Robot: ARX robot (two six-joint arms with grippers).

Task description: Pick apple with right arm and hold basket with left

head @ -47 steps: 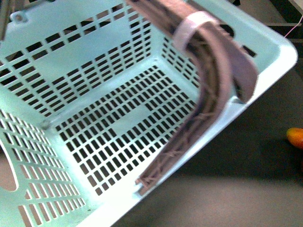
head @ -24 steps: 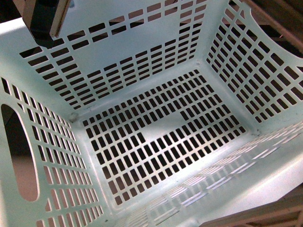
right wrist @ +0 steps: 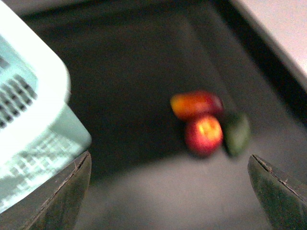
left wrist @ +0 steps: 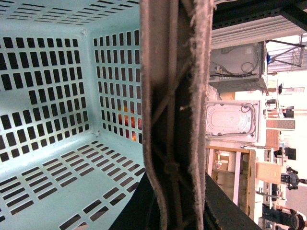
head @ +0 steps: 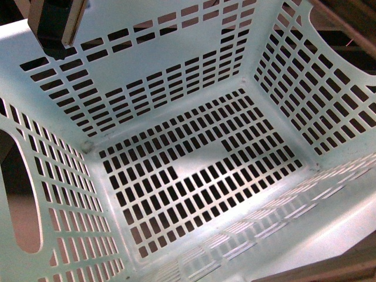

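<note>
The basket [head: 194,163] had swung to fill the front view. The left gripper [left wrist: 175,115] seemed clamped on its handle. The right gripper [right wrist: 168,191] hung spread and empty, the apple [right wrist: 204,135] lying outside the basket, unpicked.

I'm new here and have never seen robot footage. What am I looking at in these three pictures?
A two-armed robot; each arm ends in a gripper. The front picture, from its body camera, looks into an empty pale mint basket. The left wrist camera shows the basket's brown handle between the left gripper's fingers; clamping can't be judged. The right wrist camera looks past the open, empty right gripper at a dark surface bearing a red apple, an orange-red fruit and a dark fruit.
</note>
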